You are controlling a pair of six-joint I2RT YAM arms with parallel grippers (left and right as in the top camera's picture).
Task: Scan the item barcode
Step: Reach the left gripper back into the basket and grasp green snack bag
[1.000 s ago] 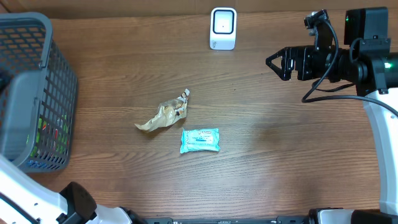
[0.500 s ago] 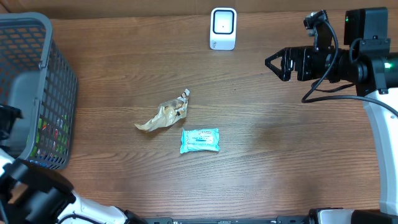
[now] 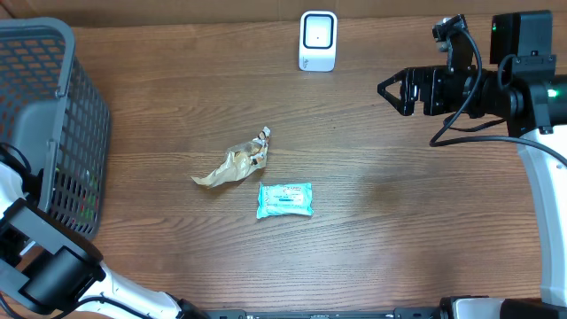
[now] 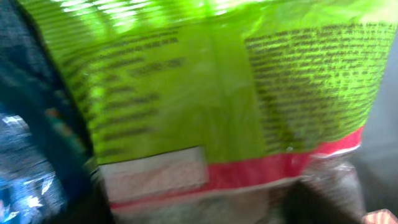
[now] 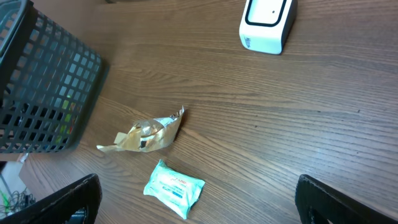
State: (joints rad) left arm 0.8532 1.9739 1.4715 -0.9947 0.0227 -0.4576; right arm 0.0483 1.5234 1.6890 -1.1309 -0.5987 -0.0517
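Observation:
A bright green bag (image 4: 211, 93) with a red band and a white label patch fills the blurred left wrist view. My left gripper (image 4: 205, 208) is down in the grey basket (image 3: 53, 133), its dark fingers (image 4: 323, 199) on either side of the bag's lower edge; whether they grip it is unclear. The white scanner (image 3: 317, 40) stands at the table's far edge. My right gripper (image 3: 390, 89) hovers open and empty at the right.
A crumpled golden wrapper (image 3: 232, 164) and a teal wipes pack (image 3: 284, 200) lie mid-table. The right wrist view shows the wrapper (image 5: 146, 134), the pack (image 5: 174, 188), the scanner (image 5: 267, 22) and the basket (image 5: 43, 81). A blue package (image 4: 25, 155) lies beside the green bag.
My left arm has swung in at the lower left, beside the basket. The right arm and the items on the table have not moved.

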